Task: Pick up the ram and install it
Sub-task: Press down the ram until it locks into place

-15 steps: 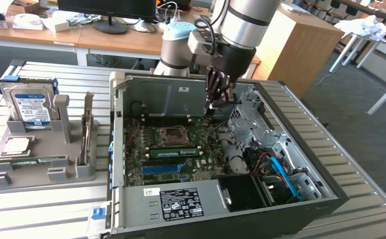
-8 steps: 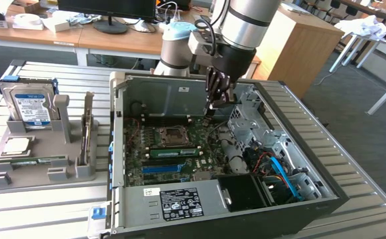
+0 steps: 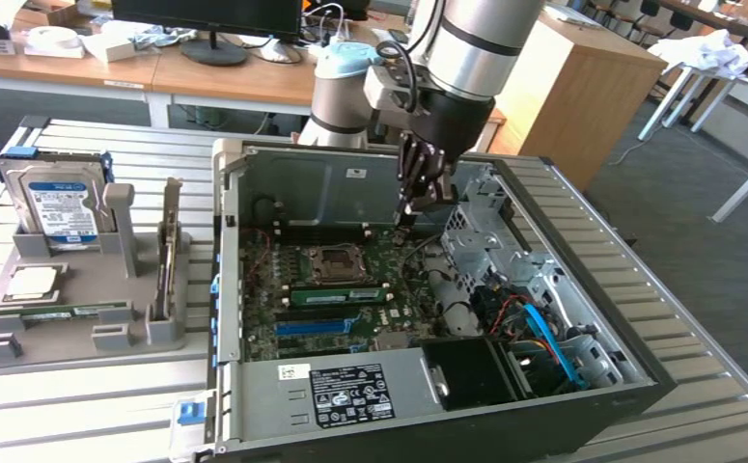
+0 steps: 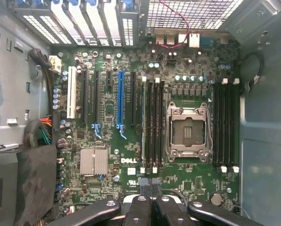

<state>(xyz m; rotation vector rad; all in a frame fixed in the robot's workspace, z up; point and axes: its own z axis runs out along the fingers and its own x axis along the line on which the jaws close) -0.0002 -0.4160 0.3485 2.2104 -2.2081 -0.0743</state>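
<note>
Green ram point(image 3: 335, 294) sits slotted in the motherboard point(image 4: 187, 186), below the closed gripper point(image 3: 415, 204).

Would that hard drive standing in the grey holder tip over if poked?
Probably not easily: the hard drive stands on edge, but posts of the grey holder brace it. Its silver metal casing suggests it is stiff, fairly heavy, maybe slippery.

Grey carpet floor point(image 3: 682, 222), wooden desks point(image 3: 91, 69) behind, a dark monitor point(image 3: 207, 14), a wooden cabinet point(image 3: 593, 87).
</note>
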